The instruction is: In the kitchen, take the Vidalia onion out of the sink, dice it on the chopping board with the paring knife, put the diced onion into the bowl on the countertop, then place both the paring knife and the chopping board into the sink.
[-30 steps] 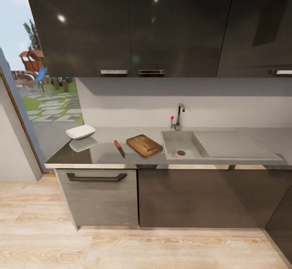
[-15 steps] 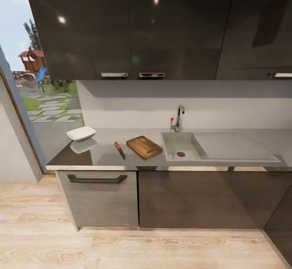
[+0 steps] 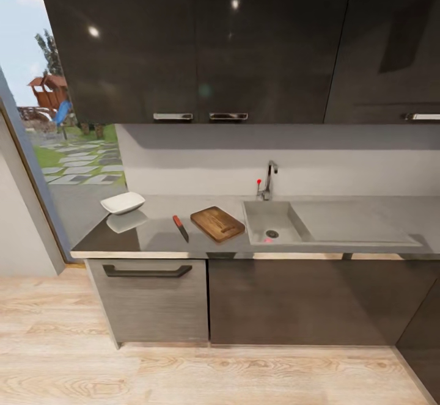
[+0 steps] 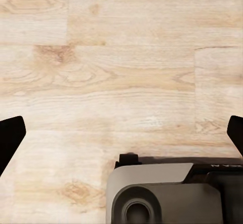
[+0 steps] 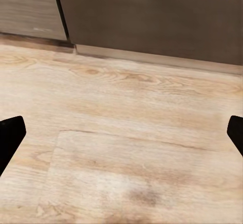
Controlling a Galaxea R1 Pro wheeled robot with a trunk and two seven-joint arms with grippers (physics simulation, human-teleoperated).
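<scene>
On the glossy grey countertop in the head view, the white bowl sits at the far left end. The red-handled paring knife lies beside the dark brown chopping board. Right of the board is the grey sink with its chrome tap. A small pinkish spot shows by the drain; I cannot tell whether it is the onion. My left gripper and right gripper hang over the wooden floor, both open with nothing between the fingers.
Dark lower cabinets and a drawer front with a handle stand under the worktop, dark wall cabinets above. A glass door to a garden is at the left. Light wooden floor lies between me and the counter.
The whole head picture has shifted slightly downward and the counter looks a little smaller, so the camera has moved. Bowl, knife and board keep their places on the countertop.
</scene>
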